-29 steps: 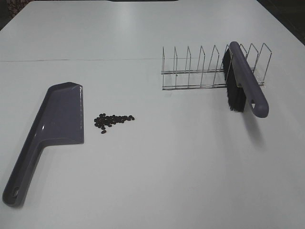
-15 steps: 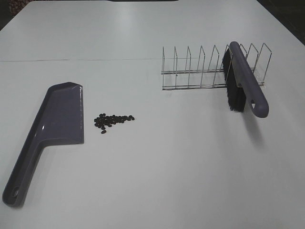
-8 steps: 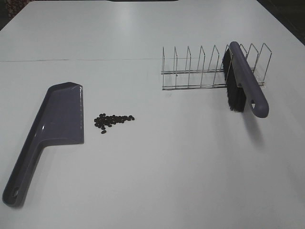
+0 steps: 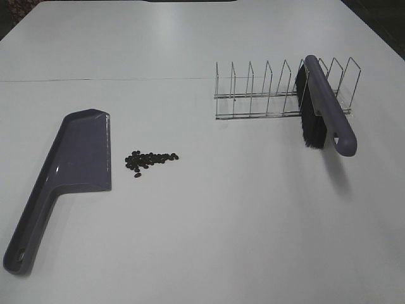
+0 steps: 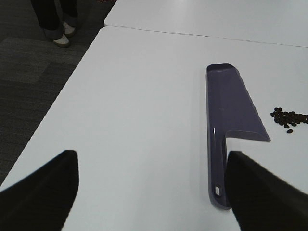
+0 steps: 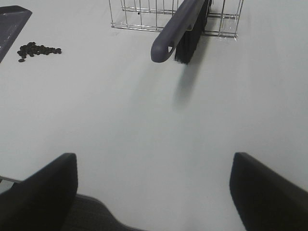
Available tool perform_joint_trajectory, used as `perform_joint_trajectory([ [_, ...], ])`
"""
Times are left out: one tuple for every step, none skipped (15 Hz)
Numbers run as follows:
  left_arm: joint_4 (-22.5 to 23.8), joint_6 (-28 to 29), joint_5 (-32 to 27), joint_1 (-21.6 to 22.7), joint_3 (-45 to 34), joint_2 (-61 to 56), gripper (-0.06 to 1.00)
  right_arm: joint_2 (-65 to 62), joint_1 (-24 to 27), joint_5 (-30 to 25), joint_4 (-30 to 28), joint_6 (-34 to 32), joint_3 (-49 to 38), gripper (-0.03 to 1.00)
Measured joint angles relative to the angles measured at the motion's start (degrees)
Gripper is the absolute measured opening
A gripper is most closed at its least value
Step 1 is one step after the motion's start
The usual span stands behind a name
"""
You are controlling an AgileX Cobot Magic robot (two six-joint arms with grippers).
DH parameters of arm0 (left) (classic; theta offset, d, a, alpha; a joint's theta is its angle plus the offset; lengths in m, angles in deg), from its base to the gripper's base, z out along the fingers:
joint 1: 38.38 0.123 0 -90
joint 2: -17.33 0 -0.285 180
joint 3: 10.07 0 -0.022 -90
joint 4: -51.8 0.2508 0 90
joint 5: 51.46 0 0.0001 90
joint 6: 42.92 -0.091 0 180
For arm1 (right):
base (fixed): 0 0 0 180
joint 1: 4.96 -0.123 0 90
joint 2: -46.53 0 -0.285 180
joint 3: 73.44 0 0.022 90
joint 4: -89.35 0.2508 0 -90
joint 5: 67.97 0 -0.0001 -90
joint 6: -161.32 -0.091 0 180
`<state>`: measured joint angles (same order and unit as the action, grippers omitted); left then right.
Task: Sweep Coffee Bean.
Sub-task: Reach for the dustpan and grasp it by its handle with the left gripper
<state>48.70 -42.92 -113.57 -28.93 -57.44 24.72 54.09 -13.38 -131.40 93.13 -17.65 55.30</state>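
White desk (image 4: 221,240), matte, with a thin seam across its far part. Beyond its edge in the left wrist view, dark carpet floor (image 5: 33,62) and a standing person's legs and shoes (image 5: 57,24).

Toward the left of the desk, the coffee bean (image 4: 150,161): a small loose cluster of dark beans. Just beside the broad open side of a purple-grey dustpan (image 4: 79,158), parted from it by a narrow strip of desk. Dustpan flat, handle pointing toward the near-left corner.

On the right, a wire rack (image 4: 259,95) of upright loops. Slotted in near its right end, a purple-grey brush (image 4: 329,114), tilted, black bristles downward, handle sticking out toward the near edge. Well apart from the beans.

Spread wide and pinching nothing, the left hand (image 5: 151,163), over the near part of the desk, short of the dustpan's handle end. Likewise spread wide with nothing between its fingers, the right hand (image 6: 154,161), over the desk on the near side of the brush.
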Motion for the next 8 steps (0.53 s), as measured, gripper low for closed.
perform_joint_trajectory([
  [0.00, 0.00, 0.00, 0.00, 0.00, 0.00, 0.76, 0.00, 0.00, 0.00, 0.00, 0.00, 0.00, 0.75],
  [0.00, 0.00, 0.00, 0.00, 0.00, 0.00, 0.76, 0.00, 0.00, 0.00, 0.00, 0.00, 0.00, 0.75],
  [0.00, 0.00, 0.00, 0.00, 0.00, 0.00, 0.76, 0.00, 0.00, 0.00, 0.00, 0.00, 0.00, 0.75],
  [0.00, 0.00, 0.00, 0.00, 0.00, 0.00, 0.76, 0.00, 0.00, 0.00, 0.00, 0.00, 0.00, 0.75],
  [0.00, 0.00, 0.00, 0.00, 0.00, 0.00, 0.76, 0.00, 0.00, 0.00, 0.00, 0.00, 0.00, 0.75],
  [0.00, 0.00, 0.00, 0.00, 0.00, 0.00, 0.76, 0.00, 0.00, 0.00, 0.00, 0.00, 0.00, 0.75],
  [0.00, 0.00, 0.00, 0.00, 0.00, 0.00, 0.76, 0.00, 0.00, 0.00, 0.00, 0.00, 0.00, 0.75],
  [0.00, 0.00, 0.00, 0.00, 0.00, 0.00, 0.76, 0.00, 0.00, 0.00, 0.00, 0.00, 0.00, 0.75],
])
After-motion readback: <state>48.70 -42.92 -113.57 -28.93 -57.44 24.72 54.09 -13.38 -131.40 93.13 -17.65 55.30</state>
